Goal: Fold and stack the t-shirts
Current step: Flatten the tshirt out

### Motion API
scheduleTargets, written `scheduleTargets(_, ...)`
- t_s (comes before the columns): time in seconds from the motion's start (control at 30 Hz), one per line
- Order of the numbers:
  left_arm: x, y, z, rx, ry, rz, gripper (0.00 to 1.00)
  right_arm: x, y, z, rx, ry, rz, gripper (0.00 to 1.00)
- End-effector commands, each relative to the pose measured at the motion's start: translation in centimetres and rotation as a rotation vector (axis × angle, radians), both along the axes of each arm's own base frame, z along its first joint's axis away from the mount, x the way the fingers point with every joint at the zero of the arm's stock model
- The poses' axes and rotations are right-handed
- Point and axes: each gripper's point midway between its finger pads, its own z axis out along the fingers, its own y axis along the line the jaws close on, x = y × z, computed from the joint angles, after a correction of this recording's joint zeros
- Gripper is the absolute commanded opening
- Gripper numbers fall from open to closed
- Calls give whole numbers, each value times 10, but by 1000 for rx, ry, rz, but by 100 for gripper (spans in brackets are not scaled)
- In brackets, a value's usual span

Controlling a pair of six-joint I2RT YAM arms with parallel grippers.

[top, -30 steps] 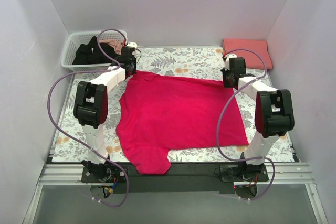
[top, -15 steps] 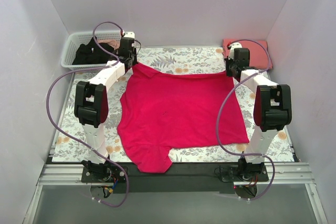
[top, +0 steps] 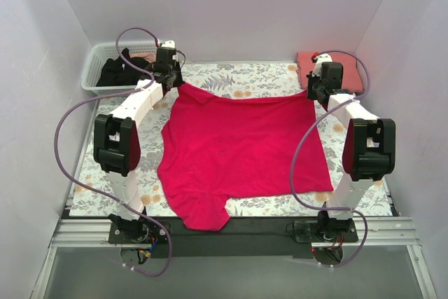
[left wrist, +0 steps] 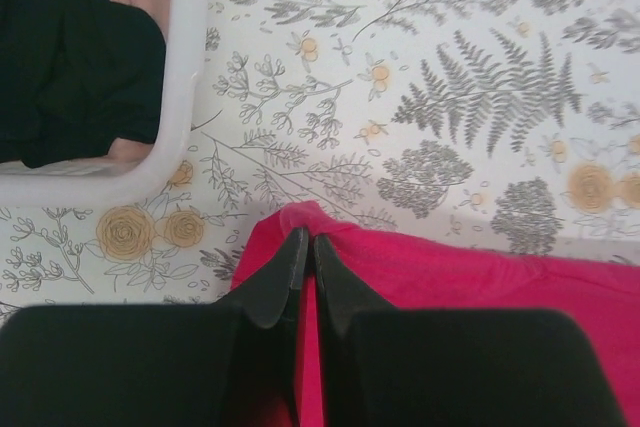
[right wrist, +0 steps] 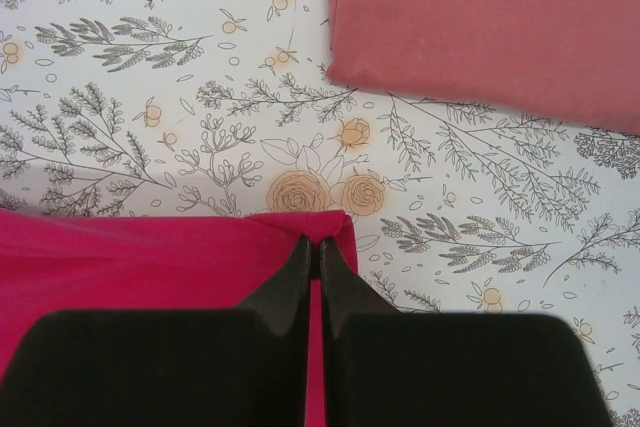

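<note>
Across the middle of the floral cloth (top: 245, 78) that covers the worktop, the crimson t-shirt (top: 241, 148) lies spread flat. The left pincer (left wrist: 305, 242) is clamped on its 11 o'clock corner, the right pincer (right wrist: 315, 245) on its 1 o'clock corner. Both should travel together, level, with that edge taut, so no crease sets. A folded salmon t-shirt (right wrist: 490, 27) sits at 1 o'clock; the black t-shirt (top: 115, 71) lies in the basket (top: 94, 68) at 10 o'clock. Pale walls (top: 224, 12) enclose three sides.

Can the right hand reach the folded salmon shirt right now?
Likely yes: the salmon shirt lies just beyond, only floral cloth between, but the right hand is shut on the crimson shirt.
</note>
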Motion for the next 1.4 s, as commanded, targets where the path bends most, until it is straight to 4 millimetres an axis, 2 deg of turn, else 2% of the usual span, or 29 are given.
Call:
scheduleTargets(0.0,-6,-13,69,-98,-116,-32,0,4,-4,28,18,-77,-6,1)
scheduleTargets(0.1,-10,-26,81,-151,-154,-59,0,2,-4,31,21,-84,-9,1)
scheduleTargets(0.2,-5,-24,55,-137,-103,-38,0,2,-5,25,21,-70,-19,1)
scheduleTargets(0.23,-4,-27,53,-149,-89,-41,0,1,-5,23,22,-65,-25,1)
scheduleTargets(0.27,-8,-31,44,-160,-54,-50,0,-1,-20,21,21,-61,-57,1)
scheduleTargets(0.37,-17,-46,53,-199,-97,-70,0,-5,-24,17,20,-52,-67,1)
scheduleTargets(0.4,-19,-45,67,-203,-143,-71,0,-5,-26,15,21,-47,-73,1)
scheduleTargets(0.47,-19,-45,69,-209,-168,-67,0,-5,-26,15,36,-45,-72,1)
scheduleTargets(0.67,-16,-49,102,-230,-255,-78,0,-2,-31,16,30,-56,-91,1)
scheduleTargets(0.7,-16,-48,92,-218,-248,-74,0,-1,-32,11,35,-47,-100,1)
scheduleTargets(0.77,-1,-43,57,-160,-200,-50,0,0,-35,5,32,-34,-110,1)
scheduleTargets(0.83,11,-44,43,-134,-170,-40,0,2,-37,-4,59,-16,-139,1)
scheduleTargets(0.87,16,-45,24,-123,-138,-40,0,2,-38,-7,62,-10,-142,1)
scheduleTargets(1.0,32,-46,8,-100,-143,-30,0,6,-39,-21,64,16,-139,1)
scheduleTargets(1.2,58,-57,7,-110,-184,-59,0,16,-46,-33,79,34,-170,1)
scheduleTargets(1.23,61,-58,9,-112,-195,-60,5,20,-48,-30,83,23,-180,2)
scheduleTargets(1.3,69,-60,14,-114,-225,-61,13,23,-51,-33,108,29,-202,13)
scheduleTargets(1.33,73,-58,17,-114,-237,-60,35,25,-52,-32,122,25,-206,18)
scheduleTargets(1.37,74,-57,22,-115,-249,-56,41,29,-52,-25,133,9,-203,25)
